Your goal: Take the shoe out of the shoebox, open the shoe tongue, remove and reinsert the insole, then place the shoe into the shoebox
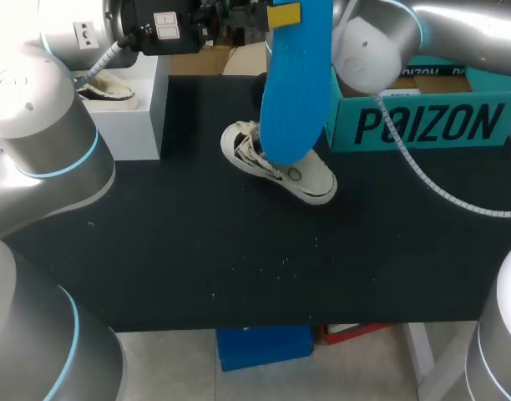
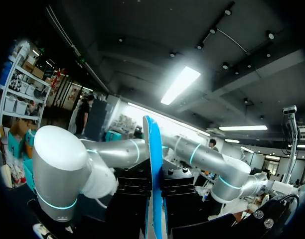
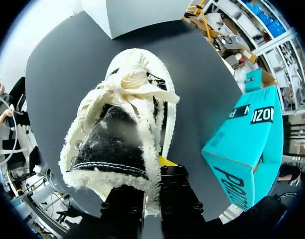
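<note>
White shoe on the black table, near its middle, between the teal shoebox and a white box, apart from both. Out of the shoebox, not in it. Up close in the right wrist view, the same shoe: fuzzy white lining round the opening, laces bunched over a dark tongue.

Clamped on the fuzzy rim at the shoe's near end, the right claw: one yellow tip showing on the outside of the rim, the other finger hidden inside. Far end of the shoe pointing away from that claw, toward the white box. Shoebox off to one side of the claw. In the head view, the right arm visible, coming in over the shoebox, its claw hidden behind the insole.

Blue insole out of the shoe, held up in the air over the table and covering part of the shoe in the head view. Closed narrowly on one end of it, the left claw. In the left wrist view, insole seen edge-on, pinched between the black finger bodies of the left claw. Left arm in from the left side.

On the white box, a second shoe, fuzzy too.
</note>
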Robot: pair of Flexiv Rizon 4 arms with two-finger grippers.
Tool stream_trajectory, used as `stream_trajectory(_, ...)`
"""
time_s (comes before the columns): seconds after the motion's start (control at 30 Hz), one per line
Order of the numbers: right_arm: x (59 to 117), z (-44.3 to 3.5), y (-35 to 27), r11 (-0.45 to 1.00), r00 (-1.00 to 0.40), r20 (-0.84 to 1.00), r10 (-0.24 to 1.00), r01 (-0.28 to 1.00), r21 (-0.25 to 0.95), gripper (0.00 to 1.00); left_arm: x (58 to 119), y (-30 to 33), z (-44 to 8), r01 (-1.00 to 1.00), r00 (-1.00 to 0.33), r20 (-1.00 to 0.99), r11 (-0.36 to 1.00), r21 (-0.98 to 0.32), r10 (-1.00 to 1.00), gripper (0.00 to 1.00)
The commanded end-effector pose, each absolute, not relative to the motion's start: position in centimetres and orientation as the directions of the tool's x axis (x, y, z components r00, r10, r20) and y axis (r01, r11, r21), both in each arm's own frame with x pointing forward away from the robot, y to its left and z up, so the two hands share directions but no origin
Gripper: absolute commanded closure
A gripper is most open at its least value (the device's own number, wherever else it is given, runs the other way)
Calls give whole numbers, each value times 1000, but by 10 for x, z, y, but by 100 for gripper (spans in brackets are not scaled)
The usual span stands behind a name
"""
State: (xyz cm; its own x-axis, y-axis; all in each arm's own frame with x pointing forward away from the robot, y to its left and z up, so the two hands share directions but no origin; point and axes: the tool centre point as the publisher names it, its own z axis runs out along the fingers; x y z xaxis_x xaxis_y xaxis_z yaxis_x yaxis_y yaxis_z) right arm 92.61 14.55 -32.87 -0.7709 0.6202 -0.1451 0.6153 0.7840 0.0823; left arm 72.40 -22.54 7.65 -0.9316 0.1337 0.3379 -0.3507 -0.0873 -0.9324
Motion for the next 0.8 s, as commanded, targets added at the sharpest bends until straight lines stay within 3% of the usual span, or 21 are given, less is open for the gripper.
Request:
stream_trajectory(0.03,918,-325,145,-39,73,-154,985,977,211,100,724,-227,76,-351,-932,339,-86,-932,132,100)
stream_trajectory(0.43,914,-328,151,-287,311,-145,939,943,167,100,724,-227,76,-351,-932,339,-86,-932,132,100)
stream_trajectory(0.8,911,-352,164,-245,270,-174,947,957,153,100,724,-227,76,-351,-932,339,-86,-932,132,100)
